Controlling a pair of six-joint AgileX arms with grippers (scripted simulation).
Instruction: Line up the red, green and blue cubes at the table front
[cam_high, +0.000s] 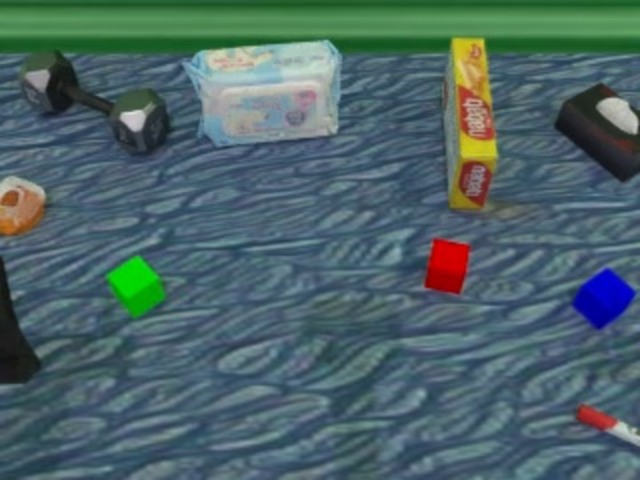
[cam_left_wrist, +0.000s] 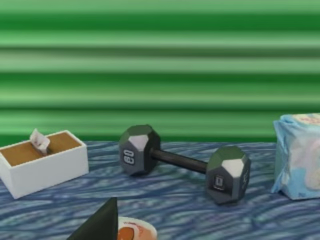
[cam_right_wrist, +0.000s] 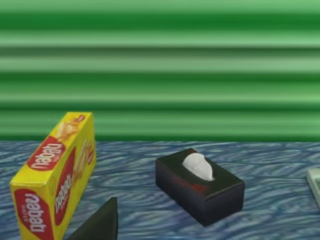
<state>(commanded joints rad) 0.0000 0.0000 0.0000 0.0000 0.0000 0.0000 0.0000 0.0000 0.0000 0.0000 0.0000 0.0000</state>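
Here the three glossy cubes sit apart on the rippled blue-grey table (cam_high: 300, 400): the green cube (cam_high: 136, 285) at the left, the red cube (cam_high: 447, 265) right of centre below the yellow biscuit box (cam_high: 470, 125), the blue cube (cam_high: 603, 297) near the right edge. The left arm (cam_high: 12, 335) is parked at the left edge, and its fingers cannot be made out. The right arm is outside the top view; a dark finger tip (cam_right_wrist: 100, 222) alone shows at its wrist, so its grip cannot be told either.

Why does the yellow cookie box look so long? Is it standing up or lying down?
Lying down. The yellow box rests on a long side on the table, its label reading sideways; the right wrist view shows it low and stretched out.
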